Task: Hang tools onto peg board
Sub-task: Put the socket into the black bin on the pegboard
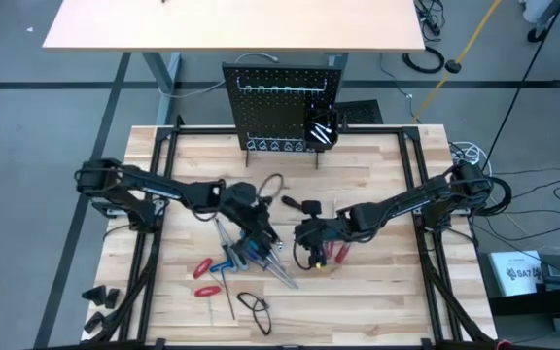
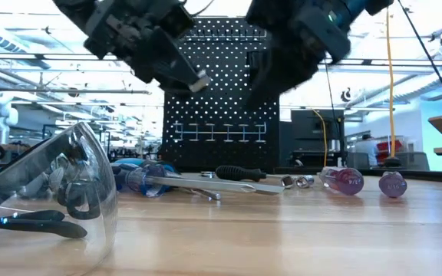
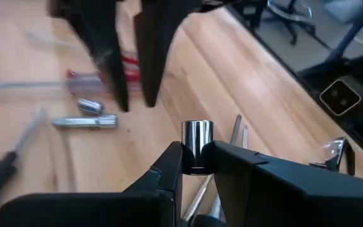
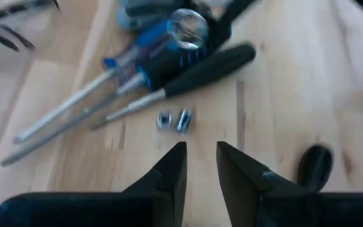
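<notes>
At mid-table, both arms are seen reaching inward over the tool pile. A silver socket bit (image 3: 197, 145) is pinched between the fingers of the left gripper (image 3: 197, 165), held upright with its top standing above the fingertips. In the high view the left gripper (image 1: 257, 231) is placed over the blue- and black-handled screwdrivers (image 1: 251, 255), whose shafts point toward the near edge.

The right gripper (image 4: 201, 165) is held well above the wood, jaws set narrow with a small gap, nothing between them. Two small silver bits (image 4: 174, 120) are seen lying on the table just ahead of its fingertips, beside the black-handled screwdriver (image 4: 203, 68) and the blue-handled screwdriver (image 4: 134, 53). In the high view the right gripper (image 1: 309, 241) sits near a red-handled tool (image 1: 338, 253).

Two red T-handle hex keys lie apart from the pile, toward the left arm's side. Safety glasses (image 2: 44, 192) are seen near the front edge, close to the low camera.

The peg board (image 1: 285, 107) stands upright at the far edge of the table (image 1: 377, 292), well apart from both grippers; a row of hooks (image 2: 219, 132) is visible on it, with no tool seen hanging on them.
</notes>
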Available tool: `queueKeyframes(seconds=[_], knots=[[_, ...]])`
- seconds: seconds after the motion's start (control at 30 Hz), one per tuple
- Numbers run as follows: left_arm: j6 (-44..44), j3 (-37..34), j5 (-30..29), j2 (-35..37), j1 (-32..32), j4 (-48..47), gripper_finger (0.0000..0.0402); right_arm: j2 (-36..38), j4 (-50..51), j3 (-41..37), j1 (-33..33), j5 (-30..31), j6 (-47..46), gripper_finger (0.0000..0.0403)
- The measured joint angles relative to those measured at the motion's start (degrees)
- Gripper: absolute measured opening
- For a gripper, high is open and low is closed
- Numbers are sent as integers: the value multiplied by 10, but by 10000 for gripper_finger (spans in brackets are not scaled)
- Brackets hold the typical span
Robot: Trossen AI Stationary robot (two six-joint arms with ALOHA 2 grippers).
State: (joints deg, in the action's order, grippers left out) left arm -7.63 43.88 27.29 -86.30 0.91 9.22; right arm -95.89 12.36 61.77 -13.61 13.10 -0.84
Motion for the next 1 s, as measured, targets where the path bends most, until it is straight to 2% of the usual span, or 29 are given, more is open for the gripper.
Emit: queueKeyframes(seconds=[0.2, 0.37, 0.57, 0.77, 1.0], knots=[[57, -78, -2, 57, 15, 158, 64, 0, 12, 57, 0, 3, 71, 79], [70, -108, -6, 65, 17, 226, 67, 0, 26, 95, 0, 11, 114, 79], [73, -115, -5, 65, 17, 226, 70, 0, 59, 119, -1, 66, 169, 79], [73, -115, -4, 65, 17, 228, 71, 0, 58, 119, -1, 78, 255, 84], [73, -114, -3, 65, 17, 230, 72, 0, 34, 119, -1, 79, 284, 146]])
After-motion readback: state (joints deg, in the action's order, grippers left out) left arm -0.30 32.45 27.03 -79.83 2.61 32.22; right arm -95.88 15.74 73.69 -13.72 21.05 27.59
